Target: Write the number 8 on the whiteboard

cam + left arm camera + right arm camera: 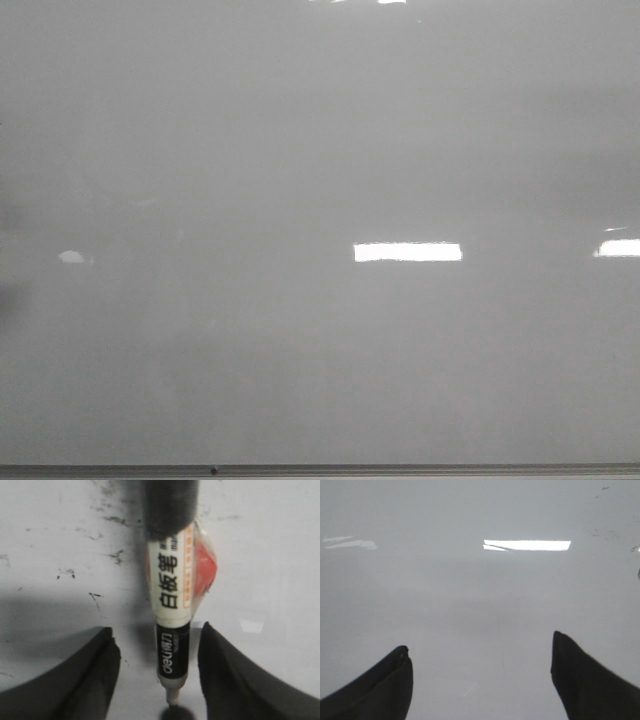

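— As seen from the front, pale grey whiteboard (320, 150) edge to edge, glossy, with a thin frame strip (400, 468) along the bottom. Bright rectangular reflection (408, 252) just right of centre.
— Over to the left wrist view now. Marker (172, 610) pointing at the board, nib (172, 696) right by its own dark shadow (177, 713); cannot tell whether touching.
— And the left gripper (156, 628)?
— Spread apart, with a gap on each side of the marker, pinching nothing. Black sleeve (170, 507) wrapped round the marker's upper end. Dark smudges (116, 556) on the board beside it.
— Right gripper (479, 641)?
— Wide apart as well, empty, hanging over plain glossy board.
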You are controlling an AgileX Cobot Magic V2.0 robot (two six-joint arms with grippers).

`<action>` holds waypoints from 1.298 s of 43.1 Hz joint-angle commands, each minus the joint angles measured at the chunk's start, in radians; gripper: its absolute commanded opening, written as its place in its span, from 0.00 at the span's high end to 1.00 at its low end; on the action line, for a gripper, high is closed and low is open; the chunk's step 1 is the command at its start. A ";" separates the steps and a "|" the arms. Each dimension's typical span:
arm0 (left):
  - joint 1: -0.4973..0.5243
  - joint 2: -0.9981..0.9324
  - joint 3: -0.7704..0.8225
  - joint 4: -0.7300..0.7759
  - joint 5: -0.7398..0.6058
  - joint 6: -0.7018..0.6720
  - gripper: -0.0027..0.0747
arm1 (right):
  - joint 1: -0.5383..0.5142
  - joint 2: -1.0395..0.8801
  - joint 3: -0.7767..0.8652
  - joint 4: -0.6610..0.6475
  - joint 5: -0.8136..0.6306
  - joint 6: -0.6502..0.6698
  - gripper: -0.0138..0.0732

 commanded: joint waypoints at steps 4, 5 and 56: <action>0.001 -0.025 -0.029 -0.007 -0.067 -0.010 0.83 | 0.000 0.012 -0.038 0.006 -0.069 -0.011 0.16; 0.001 -0.025 -0.029 -0.007 -0.067 -0.010 0.86 | 0.000 0.012 -0.038 0.006 -0.069 -0.012 0.16; -0.464 -0.232 -0.478 -0.363 1.299 1.022 0.99 | 0.365 0.498 -0.476 0.407 0.624 -0.548 0.16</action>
